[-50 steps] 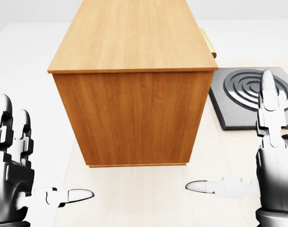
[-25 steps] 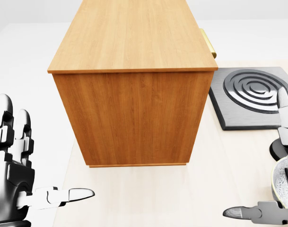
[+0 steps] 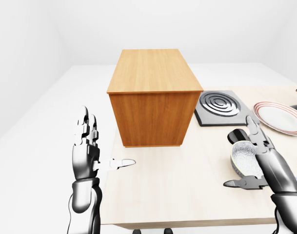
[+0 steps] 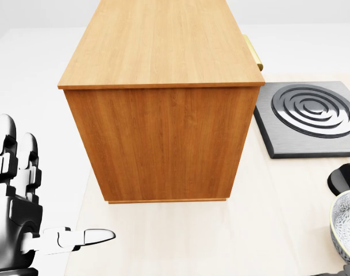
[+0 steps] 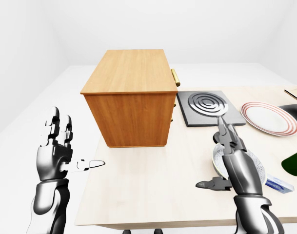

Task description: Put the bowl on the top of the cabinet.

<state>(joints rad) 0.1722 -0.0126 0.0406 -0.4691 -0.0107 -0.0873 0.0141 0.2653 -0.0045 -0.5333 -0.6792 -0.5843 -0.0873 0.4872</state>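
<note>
A robot's right hand [image 3: 258, 158] reaches with fingers spread over a speckled bowl [image 3: 245, 157] at the lower right of the left-eye view, thumb stretched out toward the frame's centre and nothing yet gripped; the bowl sits on the pale bench [image 3: 187, 185], near a dark hob plate [image 3: 220, 106] and well right of the wooden cabinet [image 3: 153, 95] that fills the middle of the frame. The left hand [image 3: 87, 153] is raised at the lower left, fingers released and upright, holding nothing, just off the bench's left edge. The step in hand appears to be the grasp itself. Done well, it would mean lowering the fingers on both sides of the rim so the wall of the bowl is pinched, not merely covered, then closing firmly before any lift. A striped plate [image 3: 277, 117] lies toward the right edge, and a small dark object sits just beside the bowl, so the approach should come down from above instead of sweeping sideways. The cabinet's top is tall, so the bowl will need a clear rise first.
</note>
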